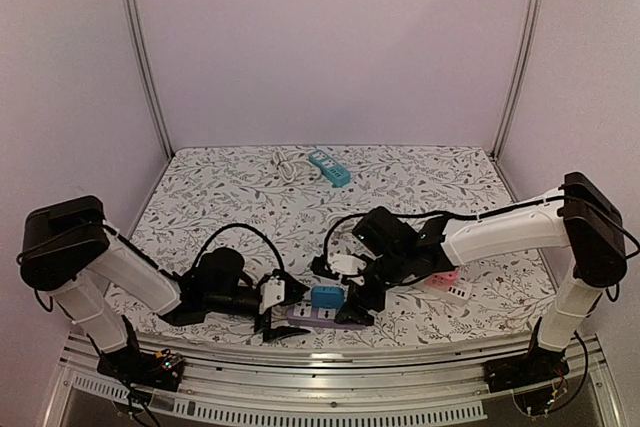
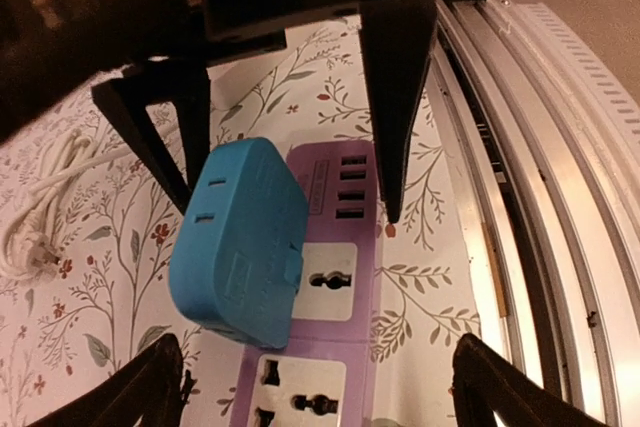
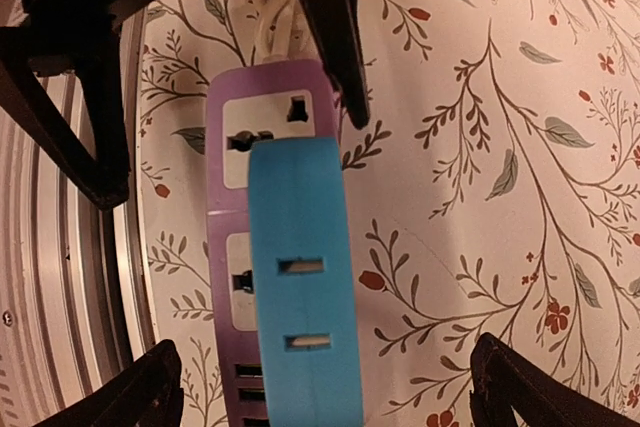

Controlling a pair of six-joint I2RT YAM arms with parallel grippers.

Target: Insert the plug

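A blue plug adapter (image 1: 326,297) stands on a purple power strip (image 1: 318,316) near the table's front edge. In the left wrist view the adapter (image 2: 240,242) leans slightly over the strip (image 2: 330,282), with free sockets beside it. My left gripper (image 2: 315,347) is open wide, its fingers on either side of the strip and touching nothing. My right gripper (image 3: 325,347) is also open wide, straddling the adapter (image 3: 300,287) and strip (image 3: 225,247) from the opposite end. Neither gripper holds the adapter. In the top view the left gripper (image 1: 290,309) and right gripper (image 1: 345,292) face each other over the strip.
A teal power strip (image 1: 329,168) and a white cable (image 1: 285,162) lie at the back. A pink and white adapter (image 1: 447,285) lies under the right arm. The aluminium rail (image 1: 330,357) runs just in front of the strip. A white cord (image 2: 40,207) lies beside it.
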